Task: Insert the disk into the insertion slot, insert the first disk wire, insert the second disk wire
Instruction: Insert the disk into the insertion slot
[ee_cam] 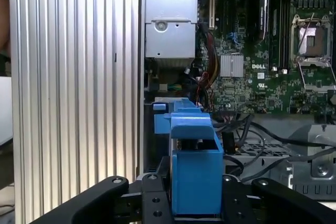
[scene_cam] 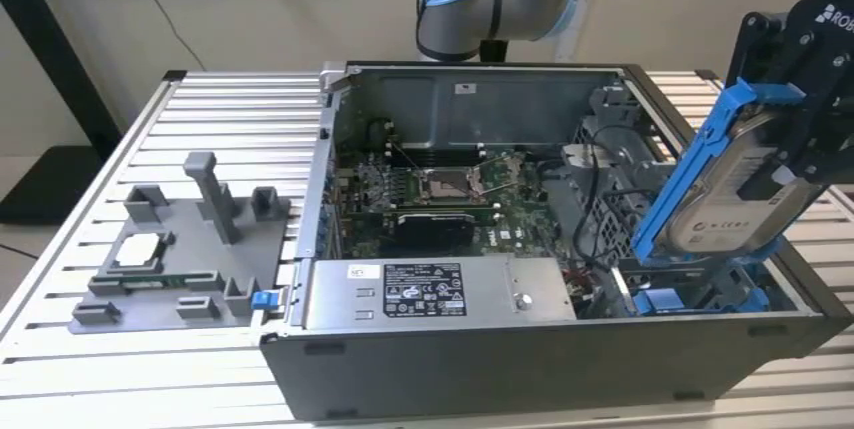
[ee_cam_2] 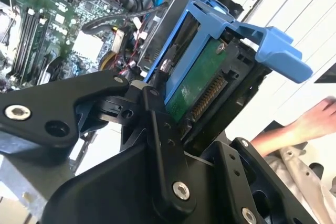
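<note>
1. The disk [scene_cam: 721,204] is clamped in the gripper [scene_cam: 787,164], whose jaws are closed on the long sides of its blue carrier [ee_cam: 197,182].
2. It hangs steeply tilted over the corner of the computer case [scene_cam: 534,369] at the exterior view's right. Its lower end is just above the insertion slot [scene_cam: 701,301] and not yet seated.
3. It has a silver-grey face with a white label. The second wrist view shows its green circuit board [ee_cam_2: 197,85] and a connector row.
4. At this tilt the lower tab could catch the slot's rim or snag the black cables [scene_cam: 587,219] beside it.
5. The grip looks to sit towards the upper end, so contact might pivot the disk between the jaws.
6. A person's hand [ee_cam_2: 315,121] lies near, beyond the case, where it could be struck.
</note>
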Robot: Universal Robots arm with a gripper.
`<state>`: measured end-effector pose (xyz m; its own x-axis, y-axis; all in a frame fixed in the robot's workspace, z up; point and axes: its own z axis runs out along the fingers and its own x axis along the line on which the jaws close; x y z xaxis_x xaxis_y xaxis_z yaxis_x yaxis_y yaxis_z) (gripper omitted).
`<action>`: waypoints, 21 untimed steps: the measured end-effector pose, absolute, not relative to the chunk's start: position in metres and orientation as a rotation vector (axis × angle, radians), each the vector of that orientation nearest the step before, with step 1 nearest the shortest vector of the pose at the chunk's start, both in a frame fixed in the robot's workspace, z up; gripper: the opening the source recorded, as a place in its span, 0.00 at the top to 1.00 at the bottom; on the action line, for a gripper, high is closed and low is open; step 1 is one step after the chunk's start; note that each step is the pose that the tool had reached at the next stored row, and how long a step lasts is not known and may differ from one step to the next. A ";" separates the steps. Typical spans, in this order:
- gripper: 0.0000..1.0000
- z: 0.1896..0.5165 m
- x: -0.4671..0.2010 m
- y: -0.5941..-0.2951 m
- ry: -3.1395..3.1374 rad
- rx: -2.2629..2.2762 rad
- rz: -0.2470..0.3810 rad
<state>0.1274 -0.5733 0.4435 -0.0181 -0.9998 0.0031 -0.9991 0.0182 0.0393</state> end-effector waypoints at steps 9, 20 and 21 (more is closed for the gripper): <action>0.00 0.428 0.130 -0.572 -2.220 2.180 -0.040; 0.00 0.410 0.132 -0.572 -2.221 2.181 -0.041; 0.00 0.409 0.132 -0.572 -2.221 2.181 -0.043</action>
<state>0.1320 -0.5717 0.4095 -0.0181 -0.9998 0.0010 -0.9991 0.0181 0.0393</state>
